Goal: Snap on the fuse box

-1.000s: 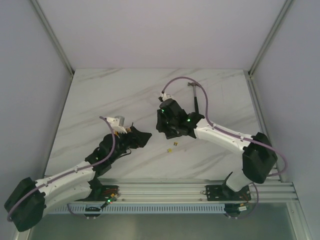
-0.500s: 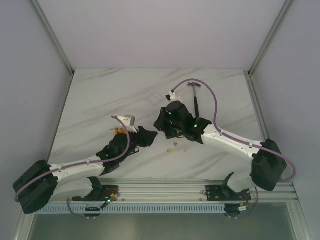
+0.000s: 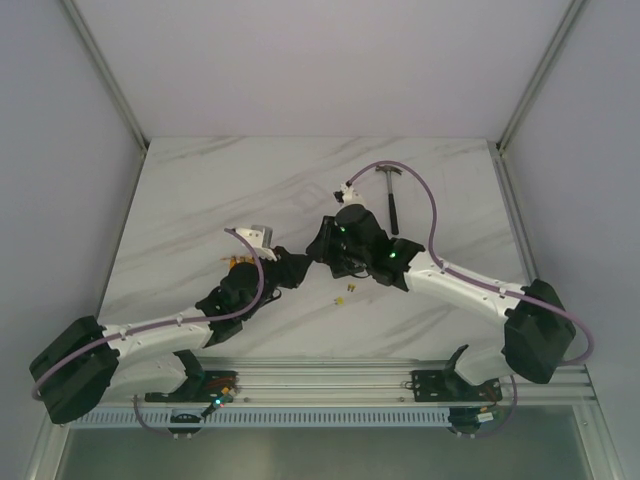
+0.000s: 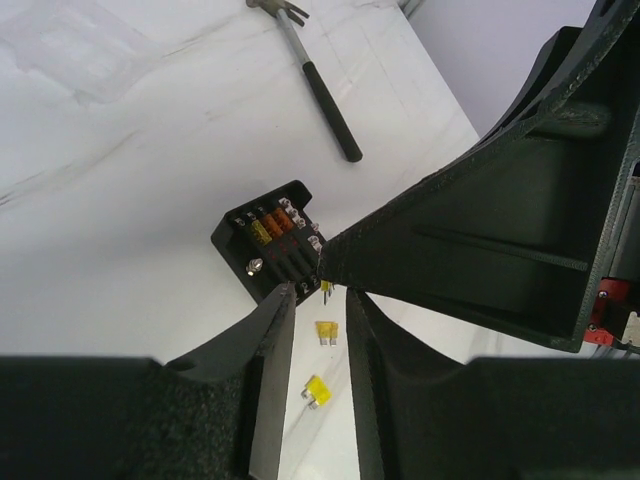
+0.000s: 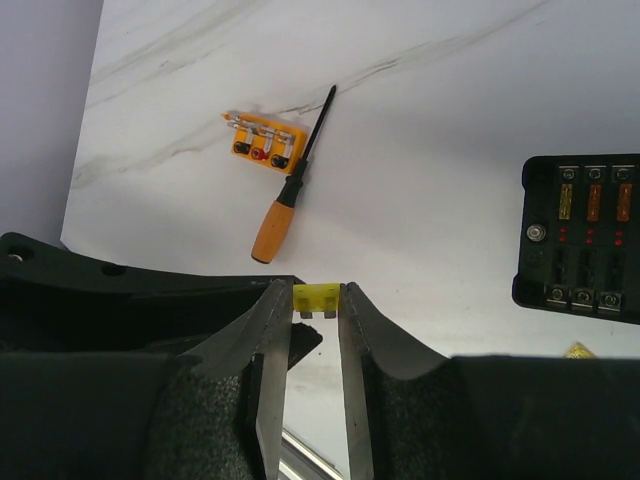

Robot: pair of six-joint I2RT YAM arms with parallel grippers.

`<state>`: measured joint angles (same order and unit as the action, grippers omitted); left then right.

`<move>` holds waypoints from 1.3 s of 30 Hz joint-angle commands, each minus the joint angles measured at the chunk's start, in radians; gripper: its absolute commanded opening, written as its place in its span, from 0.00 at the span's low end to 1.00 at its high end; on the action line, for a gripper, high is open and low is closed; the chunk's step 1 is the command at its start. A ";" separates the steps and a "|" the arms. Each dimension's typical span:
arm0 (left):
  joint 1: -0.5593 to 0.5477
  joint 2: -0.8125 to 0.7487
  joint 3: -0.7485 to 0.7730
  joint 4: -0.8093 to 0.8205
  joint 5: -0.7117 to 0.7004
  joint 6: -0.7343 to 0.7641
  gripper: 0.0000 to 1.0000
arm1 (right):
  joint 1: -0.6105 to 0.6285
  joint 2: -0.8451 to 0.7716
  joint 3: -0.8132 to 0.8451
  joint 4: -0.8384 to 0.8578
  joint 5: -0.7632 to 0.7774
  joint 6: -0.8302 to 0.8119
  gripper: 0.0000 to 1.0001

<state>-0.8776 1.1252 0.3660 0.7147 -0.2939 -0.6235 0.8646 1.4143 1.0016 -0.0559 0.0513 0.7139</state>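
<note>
In the overhead view, the left gripper and the right gripper meet over the middle of the table. They hide the fuse box from you, so refer to the wrist views.

In the left wrist view, the fuse box lies flat on the table just beyond the left fingertips. Its right corner is hidden behind the right gripper's black body. In the right wrist view, the frame's right edge cuts the box off. Its fuse rows are exposed, with yellow and orange fuses along one row. The red marks on its face are too small to read.

The left gripper's jaws stand a narrow gap apart and hold nothing. The right gripper is closed on a yellow fuse, pinched at its fingertips.

A pale clear shape at the far left is too faint to identify. The top edge cuts off the head of the hammer. Two loose yellow fuses lie near the box. An orange block and a screwdriver lie touching, left of the box.
</note>
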 commanded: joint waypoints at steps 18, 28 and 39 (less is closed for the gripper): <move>-0.003 -0.053 0.034 -0.006 -0.007 0.107 0.05 | -0.001 -0.062 -0.032 0.070 -0.042 -0.018 0.31; 0.094 -0.069 -0.013 0.073 0.238 0.129 0.04 | -0.075 -0.207 -0.076 0.071 -0.131 -0.372 0.49; 0.254 -0.009 0.070 0.074 0.740 0.181 0.02 | -0.270 -0.230 -0.084 0.075 -0.683 -0.689 0.50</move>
<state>-0.6643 1.0962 0.3798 0.7551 0.1940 -0.4885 0.6052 1.1847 0.9085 0.0063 -0.4137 0.1749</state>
